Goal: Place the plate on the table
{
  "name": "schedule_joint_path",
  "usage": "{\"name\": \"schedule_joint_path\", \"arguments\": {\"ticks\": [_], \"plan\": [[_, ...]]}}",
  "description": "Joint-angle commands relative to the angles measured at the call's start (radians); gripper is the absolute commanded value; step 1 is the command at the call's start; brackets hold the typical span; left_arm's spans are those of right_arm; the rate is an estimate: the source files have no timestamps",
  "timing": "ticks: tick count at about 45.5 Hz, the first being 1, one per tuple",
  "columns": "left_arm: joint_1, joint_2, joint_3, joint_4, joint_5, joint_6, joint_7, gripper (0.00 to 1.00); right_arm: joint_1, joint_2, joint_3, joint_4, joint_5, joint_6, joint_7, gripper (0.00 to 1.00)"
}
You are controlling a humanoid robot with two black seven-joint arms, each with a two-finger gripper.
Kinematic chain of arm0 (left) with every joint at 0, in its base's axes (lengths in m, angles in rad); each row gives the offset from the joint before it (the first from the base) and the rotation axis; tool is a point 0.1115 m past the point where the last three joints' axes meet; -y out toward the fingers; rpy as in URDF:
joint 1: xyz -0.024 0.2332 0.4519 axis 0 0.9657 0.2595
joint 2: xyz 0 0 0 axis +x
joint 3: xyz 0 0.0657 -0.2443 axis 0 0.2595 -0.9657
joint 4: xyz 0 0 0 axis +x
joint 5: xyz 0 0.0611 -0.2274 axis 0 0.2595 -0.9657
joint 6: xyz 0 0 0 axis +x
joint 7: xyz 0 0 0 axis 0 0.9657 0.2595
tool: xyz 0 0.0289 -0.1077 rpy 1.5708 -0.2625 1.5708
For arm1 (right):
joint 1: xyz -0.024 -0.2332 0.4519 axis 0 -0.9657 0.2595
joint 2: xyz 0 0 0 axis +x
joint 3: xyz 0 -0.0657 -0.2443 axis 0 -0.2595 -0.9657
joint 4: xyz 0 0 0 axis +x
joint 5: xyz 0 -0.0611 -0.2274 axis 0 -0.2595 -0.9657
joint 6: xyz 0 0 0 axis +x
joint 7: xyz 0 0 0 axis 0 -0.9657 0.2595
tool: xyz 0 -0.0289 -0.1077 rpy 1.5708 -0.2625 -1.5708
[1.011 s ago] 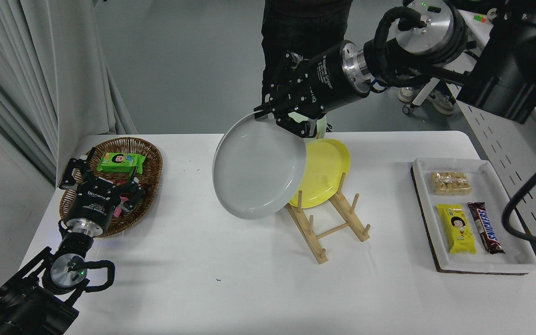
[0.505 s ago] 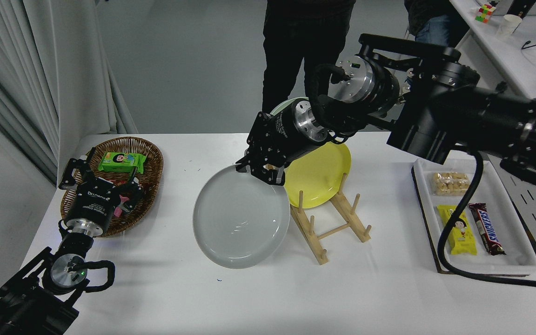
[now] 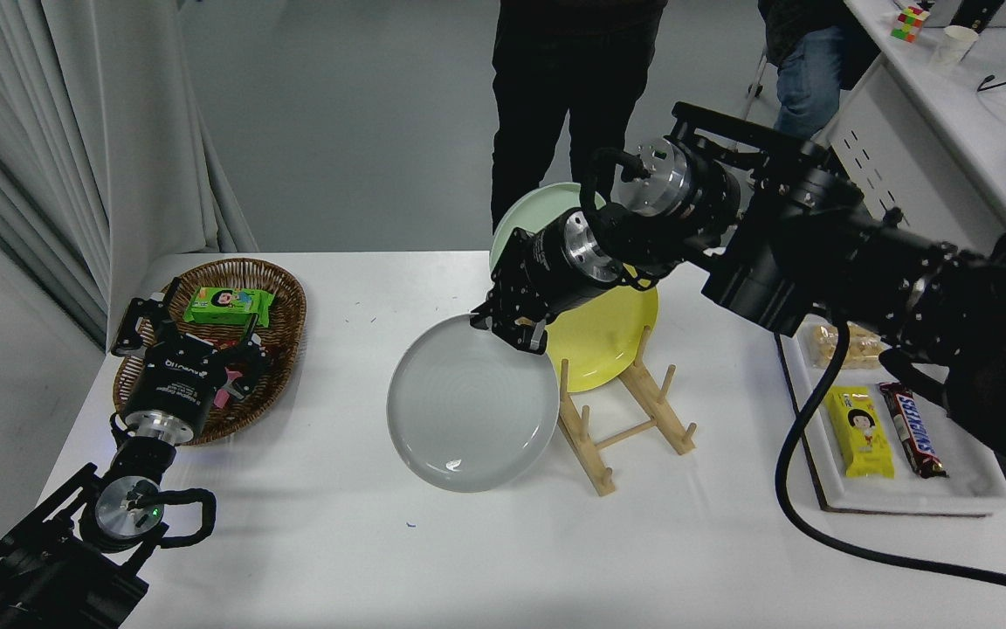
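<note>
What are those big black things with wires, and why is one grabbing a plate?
They are a robot's two arms, seen from a camera high on the robot looking down at a white table. Each arm ends in a gripper, which works like a hand. The right gripper pinches the far rim of a grey plate, low over the table beside a wooden rack holding a yellow plate. The left gripper rests by a basket with a green snack pack. A tray on the right holds snacks. A person's legs show beyond the table.
</note>
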Motion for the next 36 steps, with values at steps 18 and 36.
{"name": "schedule_joint_path", "arguments": {"ticks": [18, 36], "plan": [[0.000, 0.000, 0.000, 0.000, 0.000, 0.000, 0.000, 0.98, -0.109, 0.005, 0.055, 0.010, -0.020, -0.062, -0.028, 0.00], [0.000, 0.000, 0.000, 0.000, 0.000, 0.000, 0.000, 0.98, -0.125, 0.005, 0.055, 0.001, -0.028, -0.060, -0.028, 0.00]]}}
